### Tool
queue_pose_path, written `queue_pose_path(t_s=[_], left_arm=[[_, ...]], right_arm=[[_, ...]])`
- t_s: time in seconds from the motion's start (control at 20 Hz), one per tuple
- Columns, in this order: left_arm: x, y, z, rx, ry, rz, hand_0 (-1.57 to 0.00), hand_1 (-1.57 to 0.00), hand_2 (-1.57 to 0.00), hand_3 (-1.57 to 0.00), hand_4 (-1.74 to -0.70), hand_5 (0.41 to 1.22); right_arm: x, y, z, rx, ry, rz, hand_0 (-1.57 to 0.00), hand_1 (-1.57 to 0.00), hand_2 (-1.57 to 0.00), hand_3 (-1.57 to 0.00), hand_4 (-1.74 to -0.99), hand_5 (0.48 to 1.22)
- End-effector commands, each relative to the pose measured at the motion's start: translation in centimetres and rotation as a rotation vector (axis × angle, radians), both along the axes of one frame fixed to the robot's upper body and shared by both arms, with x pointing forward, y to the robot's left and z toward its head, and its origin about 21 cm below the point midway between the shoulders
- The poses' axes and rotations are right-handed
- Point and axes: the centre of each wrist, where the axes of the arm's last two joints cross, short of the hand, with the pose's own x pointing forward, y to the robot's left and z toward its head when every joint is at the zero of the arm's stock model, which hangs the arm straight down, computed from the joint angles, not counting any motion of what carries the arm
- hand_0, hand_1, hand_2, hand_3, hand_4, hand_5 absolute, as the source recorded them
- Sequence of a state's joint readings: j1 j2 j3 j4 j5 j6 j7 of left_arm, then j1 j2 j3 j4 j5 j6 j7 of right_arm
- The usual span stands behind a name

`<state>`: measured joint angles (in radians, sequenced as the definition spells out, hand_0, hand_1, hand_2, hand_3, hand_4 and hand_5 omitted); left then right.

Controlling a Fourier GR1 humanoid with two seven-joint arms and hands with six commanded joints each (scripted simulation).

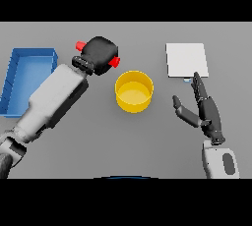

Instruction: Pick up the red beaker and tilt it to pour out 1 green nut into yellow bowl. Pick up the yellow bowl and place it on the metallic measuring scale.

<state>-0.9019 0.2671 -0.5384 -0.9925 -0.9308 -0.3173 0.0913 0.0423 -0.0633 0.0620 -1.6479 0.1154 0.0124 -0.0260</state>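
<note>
Table (74, 156), grey and broad, runs under everything here. From the lower left the robot's left arm reaches up and across, and its left hand (101, 54) is wrapped round the red beaker (114, 62), fingers curled tight over it so that only a red end shows on either side of the dark hand. The beaker sits just up and to the left of the yellow bowl (134, 91), close by its rim but not over it from where I stand. The bowl stands upright near the middle of the table, and I cannot make out any nut in it. To the right and further back lies the metallic measuring scale (186, 59), a pale flat square, apart from the bowl. The right hand (203, 108) shows at the right, fingers straight and spread, tips pointing toward the scale's near edge, holding nothing. A blue tray (29, 55) lies at the far left, partly behind the left arm
</note>
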Motion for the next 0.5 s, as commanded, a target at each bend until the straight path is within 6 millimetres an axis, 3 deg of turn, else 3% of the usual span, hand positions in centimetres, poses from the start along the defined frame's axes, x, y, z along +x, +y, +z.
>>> queue_pose_path(t_s=[0.0,0.3,0.45], left_arm=[[-0.1,-0.8,0.4,0.055,0.002,-0.008,-1.57,-1.57,-1.57,-1.36,-1.66,1.214],[0.5,-3.5,1.5,0.337,-0.029,-0.081,-1.57,-1.57,-1.57,-1.2,-1.71,1.219],[0.5,-4.8,1.9,0.429,-0.073,-0.164,-1.57,-1.57,-1.57,-1.38,-1.72,1.22]], right_arm=[[0.2,0.1,0.1,0.001,0.002,0.002,0.0,0.0,0.0,0.0,-1.279,0.651],[0.1,-0.2,-0.2,0.042,0.02,0.001,0.0,0.0,0.0,0.0,-1.301,0.607],[0.0,-0.2,-0.5,0.037,0.01,0.01,0.0,0.0,0.0,0.0,-1.299,0.605]])
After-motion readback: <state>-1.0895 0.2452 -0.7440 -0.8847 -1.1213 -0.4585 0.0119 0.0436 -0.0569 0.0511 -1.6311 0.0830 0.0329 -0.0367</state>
